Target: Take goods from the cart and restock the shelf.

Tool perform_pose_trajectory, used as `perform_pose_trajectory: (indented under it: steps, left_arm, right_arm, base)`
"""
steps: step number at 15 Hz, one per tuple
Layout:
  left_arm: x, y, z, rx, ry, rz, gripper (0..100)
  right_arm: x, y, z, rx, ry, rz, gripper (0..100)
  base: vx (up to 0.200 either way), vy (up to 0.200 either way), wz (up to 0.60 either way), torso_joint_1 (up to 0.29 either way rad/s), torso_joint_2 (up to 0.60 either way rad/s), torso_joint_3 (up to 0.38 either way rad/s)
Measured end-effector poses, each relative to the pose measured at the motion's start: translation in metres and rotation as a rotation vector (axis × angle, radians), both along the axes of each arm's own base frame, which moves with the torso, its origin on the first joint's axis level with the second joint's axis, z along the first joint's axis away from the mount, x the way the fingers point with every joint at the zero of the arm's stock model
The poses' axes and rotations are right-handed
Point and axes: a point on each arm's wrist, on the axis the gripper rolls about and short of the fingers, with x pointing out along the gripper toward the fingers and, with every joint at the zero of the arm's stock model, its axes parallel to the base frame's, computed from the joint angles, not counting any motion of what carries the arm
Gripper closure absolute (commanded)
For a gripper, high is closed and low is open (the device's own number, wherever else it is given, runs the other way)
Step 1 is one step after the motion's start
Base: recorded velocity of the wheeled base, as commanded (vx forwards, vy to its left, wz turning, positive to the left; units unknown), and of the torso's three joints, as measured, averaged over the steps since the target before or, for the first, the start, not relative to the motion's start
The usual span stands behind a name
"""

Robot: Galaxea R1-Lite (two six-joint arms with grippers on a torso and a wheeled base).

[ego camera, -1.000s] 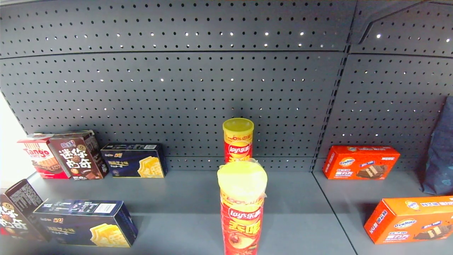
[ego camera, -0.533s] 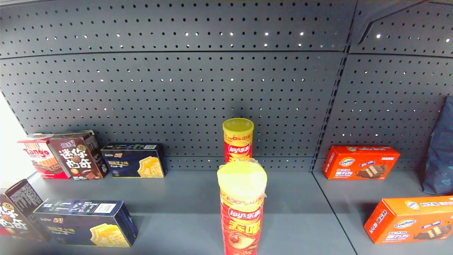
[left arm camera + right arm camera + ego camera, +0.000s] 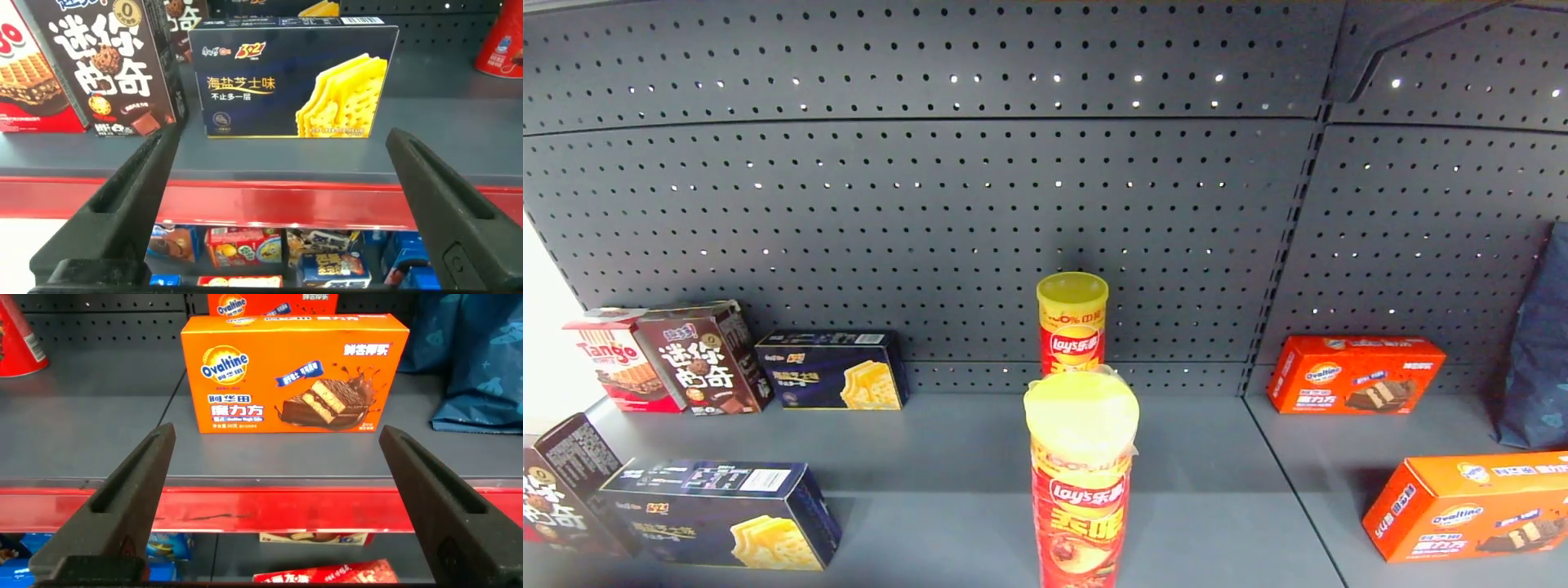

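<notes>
The left tool (image 3: 278, 216) is hanging open and empty before the red front edge of the shelf (image 3: 947, 457). It is facing a navy cracker box (image 3: 294, 82) that is standing near that edge. The right tool (image 3: 278, 506) is likewise gaping with nothing between its fingers, facing an orange wafer box (image 3: 294, 371). At the shelf's middle, a front chip can (image 3: 1081, 482) is standing upright ahead of a rear chip can (image 3: 1072, 322). Below the edge, what may be more packets (image 3: 245, 245) are showing on a lower level.
</notes>
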Motion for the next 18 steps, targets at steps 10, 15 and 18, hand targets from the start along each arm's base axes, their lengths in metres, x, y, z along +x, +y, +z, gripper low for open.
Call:
perform_pose_trajectory:
  steps: [10,15,18]
  left_arm:
    - [-0.0001,0.0,0.0002,0.001,-0.002,-0.001,0]
    - [-0.0001,0.0,0.0001,0.002,-0.002,-0.001,0]
    - [-0.0001,0.0,0.0,0.001,-0.002,-0.001,0]
  right_arm:
    - [0.0,0.0,-0.0002,0.0,0.001,0.0,0]
    - [0.0,0.0,-0.0001,0.0,0.001,0.0,0]
    - [0.0,0.0,-0.0001,0.0,0.001,0.0,0]
  base:
    - [-0.02,0.0,0.0,0.0,0.0,0.0]
    - [0.0,0.08,0.0,0.002,0.0,0.002]
    - [0.0,0.0,0.0,0.0,0.0,0.0]
